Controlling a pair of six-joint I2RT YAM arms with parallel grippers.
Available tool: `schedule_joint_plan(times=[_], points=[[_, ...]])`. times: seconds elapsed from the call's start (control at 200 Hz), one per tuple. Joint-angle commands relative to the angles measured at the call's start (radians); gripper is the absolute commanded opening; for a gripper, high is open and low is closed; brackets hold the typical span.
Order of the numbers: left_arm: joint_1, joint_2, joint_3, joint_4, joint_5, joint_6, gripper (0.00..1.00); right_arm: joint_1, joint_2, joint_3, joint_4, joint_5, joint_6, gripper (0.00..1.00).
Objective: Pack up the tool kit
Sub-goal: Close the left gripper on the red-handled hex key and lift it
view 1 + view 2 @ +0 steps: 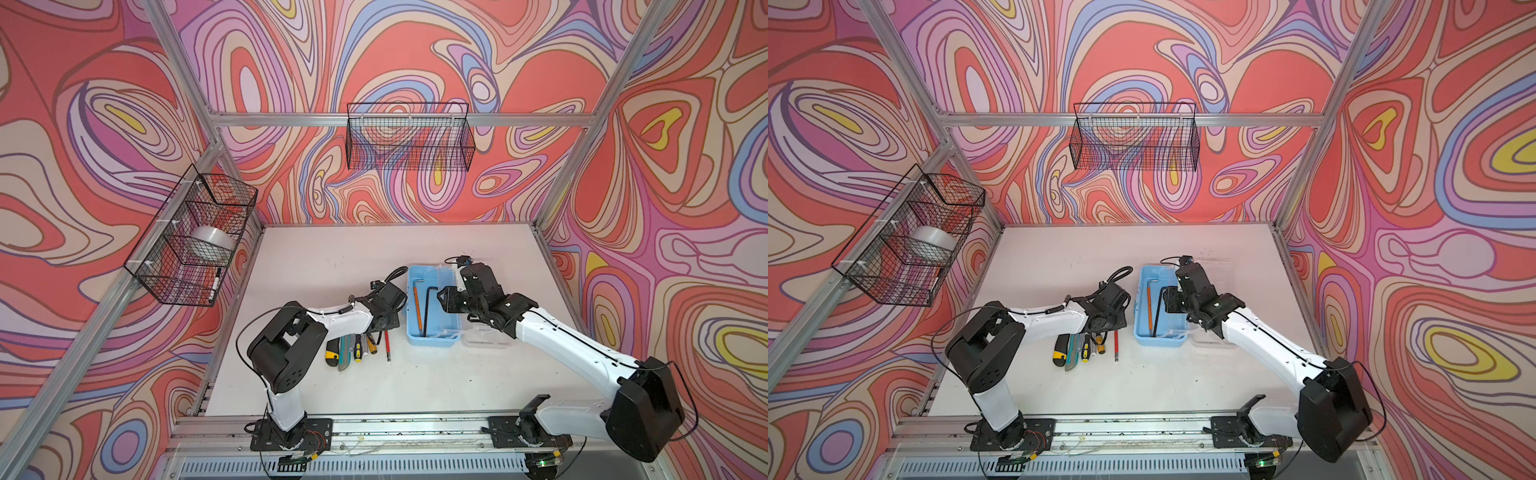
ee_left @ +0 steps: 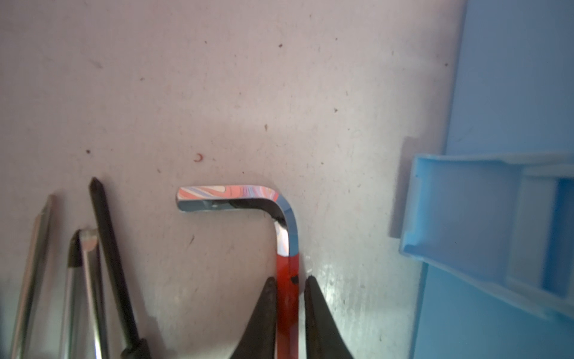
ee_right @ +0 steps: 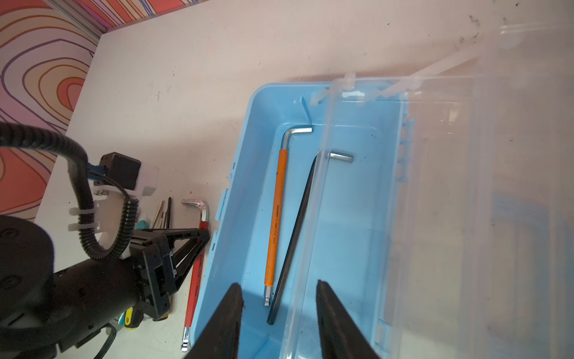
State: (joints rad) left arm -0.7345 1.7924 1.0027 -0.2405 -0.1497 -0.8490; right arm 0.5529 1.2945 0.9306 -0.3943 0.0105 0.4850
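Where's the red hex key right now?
In both top views the red hex key lies on the table just left of the blue case, beside the screwdrivers, straddled by the left gripper.

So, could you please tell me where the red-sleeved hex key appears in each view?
In a top view: the red-sleeved hex key lies just left of the light-blue case.
In a top view: same spot, beside the case.
Left wrist view: the key, straddled by the left gripper.
Right wrist view: the key, alongside the case's outer wall.
Shared landmark: the light-blue case.
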Motion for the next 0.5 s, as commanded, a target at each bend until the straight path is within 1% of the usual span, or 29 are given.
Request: schedule_joint_plan(times=[0.0, 0.185, 0.366, 0.496], points=[[-0.031, 0.017, -0.025, -0.077, 0.007, -0.007, 0.18, 0.002, 0.018, 0.004, 0.015, 0.010, -0.002, 0.42], [-0.066, 0.038, 0.008, -0.159, -0.063, -0.020, 0.19, 0.002, 0.020, 0.004, 0.020, 0.008, 0.001, 0.41], [-0.066, 0.029, -0.004, -0.169, -0.075, -0.024, 0.18, 0.004, 0.018, 0.000, 0.026, 0.005, 0.001, 0.42], [-0.066, 0.040, 0.002, -0.171, -0.079, -0.016, 0.15, 0.003, 0.021, -0.001, 0.026, 0.008, 0.000, 0.41]])
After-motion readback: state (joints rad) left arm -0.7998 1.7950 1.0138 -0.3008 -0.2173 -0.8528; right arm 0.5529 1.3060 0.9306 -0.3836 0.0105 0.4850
